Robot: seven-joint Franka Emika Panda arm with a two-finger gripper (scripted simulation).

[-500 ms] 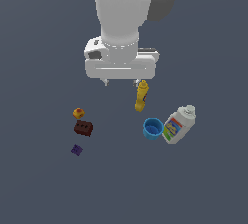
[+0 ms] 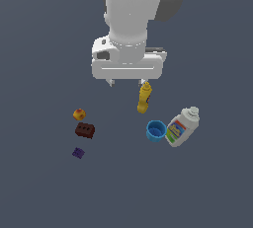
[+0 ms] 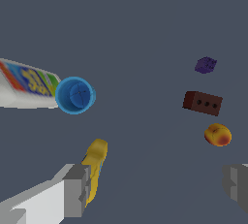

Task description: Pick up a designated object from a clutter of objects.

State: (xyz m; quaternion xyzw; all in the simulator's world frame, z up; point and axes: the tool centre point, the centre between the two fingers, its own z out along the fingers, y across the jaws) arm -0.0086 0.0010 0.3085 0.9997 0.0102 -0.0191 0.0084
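Overhead, gripper (image 2: 127, 81) wide apart, orange ball (image 2: 79, 114) untouched

Ext. cam high, far; wrist cam looks down, closer; both show clutter.

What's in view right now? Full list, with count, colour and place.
orange ball: 1, orange-yellow with a red patch, on the exterior view's left, beside the brick
brick: 1, dark brown, with three holes, between ball and purple block
purple block: 1, purple, tiny, beyond the brick
squeeze bottle: 1, yellow, below the gripper
cup: 1, blue, upright, open, next to the white bottle
white bottle: 1, white with a coloured label, lying on the exterior view's right
gripper: 1, white with grey fingers, open, holding nothing
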